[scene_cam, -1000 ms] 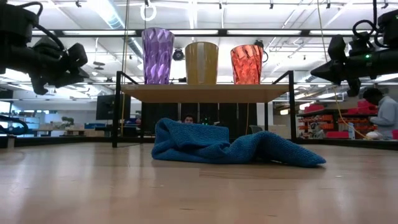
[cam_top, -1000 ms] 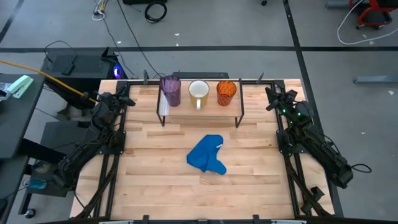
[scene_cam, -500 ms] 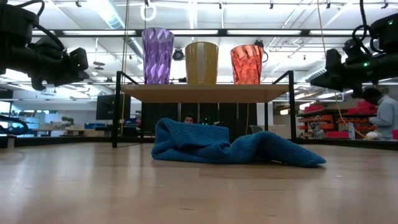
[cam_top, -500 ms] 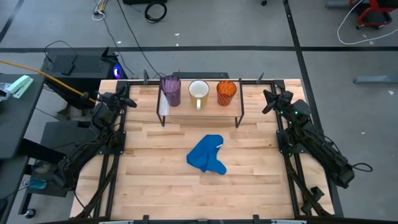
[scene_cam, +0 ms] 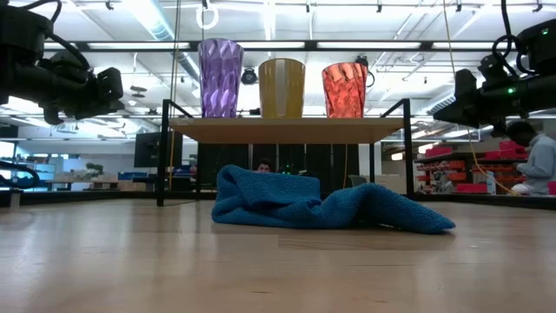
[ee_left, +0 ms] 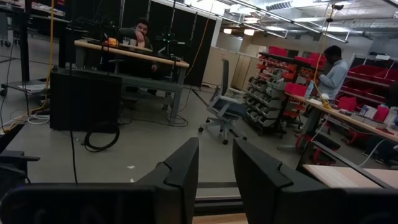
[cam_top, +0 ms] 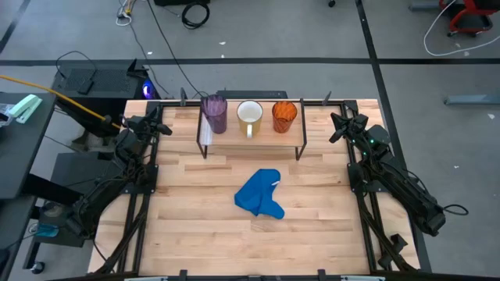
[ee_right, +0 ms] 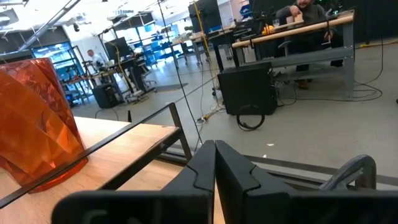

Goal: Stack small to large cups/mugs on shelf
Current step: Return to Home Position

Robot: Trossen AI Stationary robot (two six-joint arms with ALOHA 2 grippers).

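Purple cup [cam_top: 215, 113], yellow mug [cam_top: 249, 115] and orange cup [cam_top: 284, 115] stand in a row on the shelf [cam_top: 234, 135], upper centre seen from above. Left gripper [cam_top: 162, 125], upper left, is slightly parted and empty; right gripper [cam_top: 336, 124], upper right, is closed on nothing. Withdrawing outward should avoid the shelf legs.

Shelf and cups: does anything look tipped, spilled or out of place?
Nothing tipped or spilled. The purple cup, mug and orange cup stand upright in a row on the shelf. Only the blue cloth lies crumpled on the table in front.
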